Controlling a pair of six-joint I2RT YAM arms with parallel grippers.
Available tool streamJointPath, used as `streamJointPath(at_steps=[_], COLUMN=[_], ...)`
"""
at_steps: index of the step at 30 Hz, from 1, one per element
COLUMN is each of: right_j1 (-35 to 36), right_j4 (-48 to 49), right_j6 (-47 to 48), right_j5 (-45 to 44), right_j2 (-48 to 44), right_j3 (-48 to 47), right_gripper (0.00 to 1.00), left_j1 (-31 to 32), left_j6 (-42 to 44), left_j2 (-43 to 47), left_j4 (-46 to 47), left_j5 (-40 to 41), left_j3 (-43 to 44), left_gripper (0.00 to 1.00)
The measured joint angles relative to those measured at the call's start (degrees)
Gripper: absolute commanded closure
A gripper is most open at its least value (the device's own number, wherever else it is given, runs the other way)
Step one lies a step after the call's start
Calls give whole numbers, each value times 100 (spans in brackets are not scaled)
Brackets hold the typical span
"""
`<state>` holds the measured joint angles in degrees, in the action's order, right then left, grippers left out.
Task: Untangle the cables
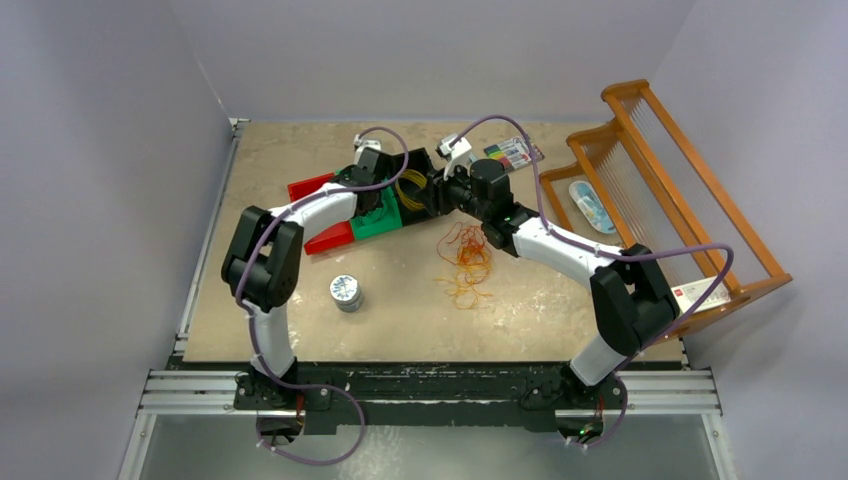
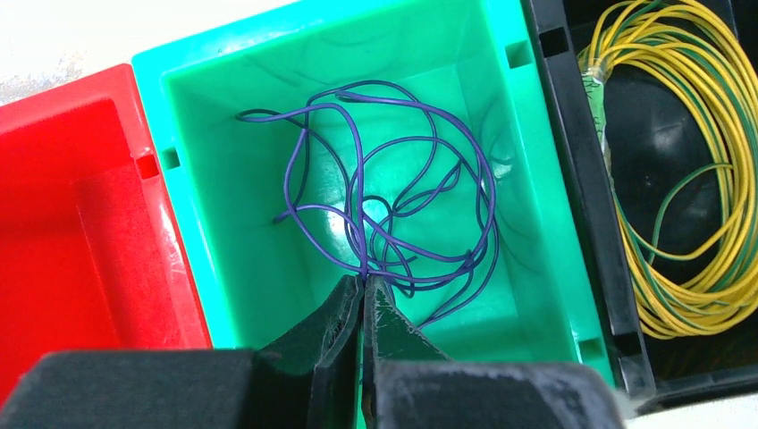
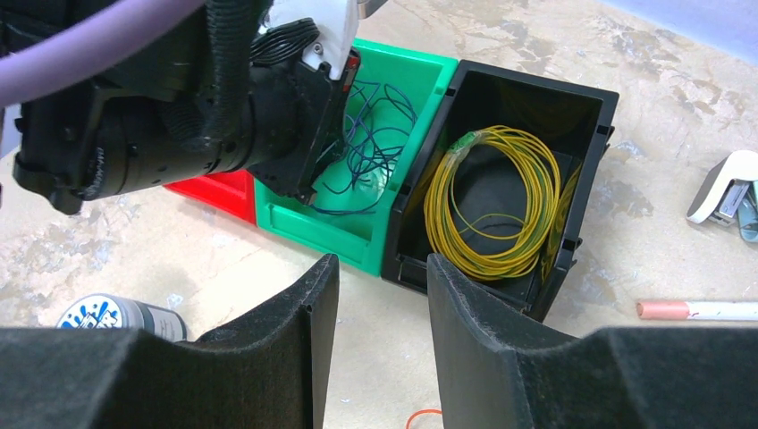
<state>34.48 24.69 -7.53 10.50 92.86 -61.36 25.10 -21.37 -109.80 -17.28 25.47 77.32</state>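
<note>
A dark purple cable lies in loose loops inside the green bin. My left gripper is shut on strands of it at the near side of the bundle. A yellow-green cable is coiled in the black bin beside it. A tangle of orange-red cables lies on the table in front of the bins. My right gripper hovers open at the right edge of the black bin, holding nothing. From the top, both the left gripper and the right gripper are over the bins.
A red bin flanks the green one on the left. A small can stands in front. A marker pack, a white stapler and a pen lie to the right of the bins. A wooden rack stands at the right.
</note>
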Motion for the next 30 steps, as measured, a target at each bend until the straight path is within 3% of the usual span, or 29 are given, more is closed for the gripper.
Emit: streamJointPath(at_steps=[13, 20, 30], right_j1=[0, 0, 0], right_j4=[2, 0, 2], right_j6=[0, 0, 0], right_j5=[15, 13, 9], right_j2=[0, 0, 0], right_j3=[0, 0, 0], right_gripper=[57, 57, 57], left_j1=[-72, -72, -72], left_j6=[-4, -7, -44], left_j2=[-275, -243, 472], left_j4=[55, 55, 31], left_j5=[68, 63, 50], left_j3=[42, 42, 39], left_gripper=[99, 79, 65])
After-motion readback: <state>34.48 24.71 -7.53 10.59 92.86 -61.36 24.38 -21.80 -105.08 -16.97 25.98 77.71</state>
